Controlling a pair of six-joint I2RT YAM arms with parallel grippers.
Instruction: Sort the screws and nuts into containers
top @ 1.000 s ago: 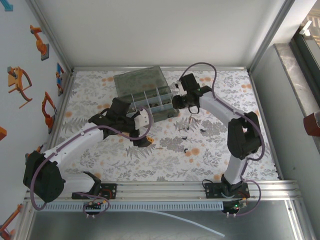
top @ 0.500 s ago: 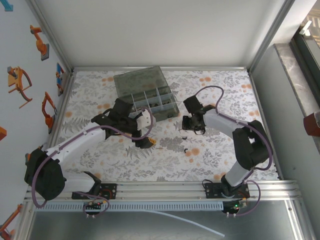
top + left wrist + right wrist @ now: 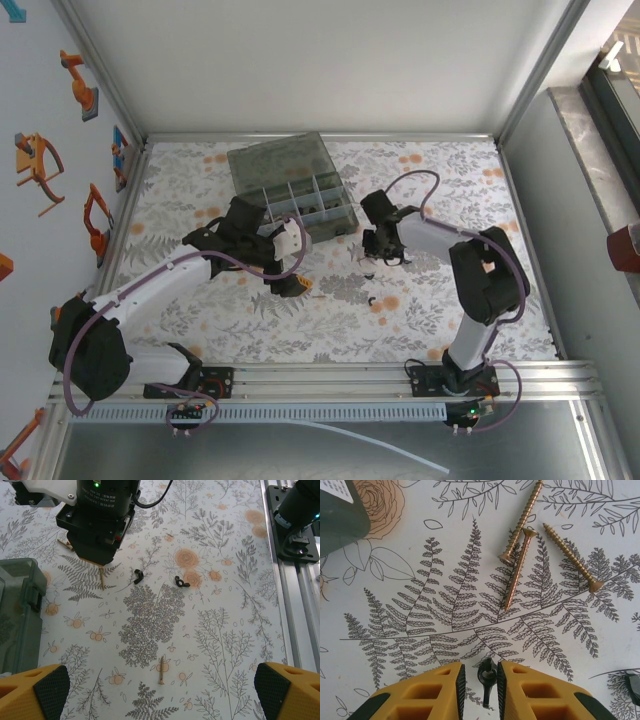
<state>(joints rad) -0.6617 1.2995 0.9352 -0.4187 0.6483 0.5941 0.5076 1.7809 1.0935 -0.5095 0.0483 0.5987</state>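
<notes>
Sorting is far from done: the organiser box point(image 3: 275, 160) sits lid open toward the table's point(image 3: 450, 320) far edge, what lies in its containers point(image 3: 300, 200) too small to read, while brass screws point(image 3: 519, 567) and black wing nuts point(image 3: 179, 581) lie loose mid-table. Left gripper point(image 3: 160, 687) hovers near the box, spread full wide, empty. Right gripper point(image 3: 480, 680) is low at the table, jaws narrow either side of a small black fastener point(image 3: 487, 676); a firm pinch cannot be told.

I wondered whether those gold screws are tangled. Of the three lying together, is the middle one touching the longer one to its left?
Touching. In the right wrist view, the middle screw lies with its head against the shaft of the long screw, with no gap between them.
</notes>
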